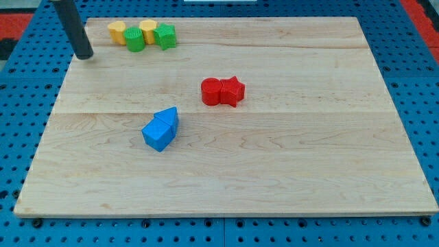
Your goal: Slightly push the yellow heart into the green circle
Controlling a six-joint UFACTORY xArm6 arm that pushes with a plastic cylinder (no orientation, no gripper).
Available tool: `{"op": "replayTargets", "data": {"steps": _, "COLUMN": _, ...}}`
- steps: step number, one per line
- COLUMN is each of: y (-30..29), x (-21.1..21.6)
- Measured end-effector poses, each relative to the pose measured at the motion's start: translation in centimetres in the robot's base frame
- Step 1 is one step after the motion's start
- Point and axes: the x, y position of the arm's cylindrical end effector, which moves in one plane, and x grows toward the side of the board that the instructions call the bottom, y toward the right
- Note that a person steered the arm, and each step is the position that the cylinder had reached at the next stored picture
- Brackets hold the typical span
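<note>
A yellow block, which looks like the heart, lies at the view's top left of the wooden board. The green circle touches its right side. A second yellow block and a green star-like block sit just right of these, all in one tight cluster. My tip stands near the board's left edge, left of and slightly below the yellow heart, apart from it.
A red circle and a red star touch each other near the board's middle. Two blue blocks lie together below and left of them. Blue pegboard surrounds the board.
</note>
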Motion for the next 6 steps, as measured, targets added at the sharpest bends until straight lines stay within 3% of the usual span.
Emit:
{"op": "replayTargets", "data": {"steps": 2, "y": 1.3, "x": -5.4}}
{"op": "replayTargets", "data": {"steps": 4, "y": 10.3, "x": -6.1}}
{"op": "replayTargets", "data": {"steps": 6, "y": 7.4, "x": -5.8}}
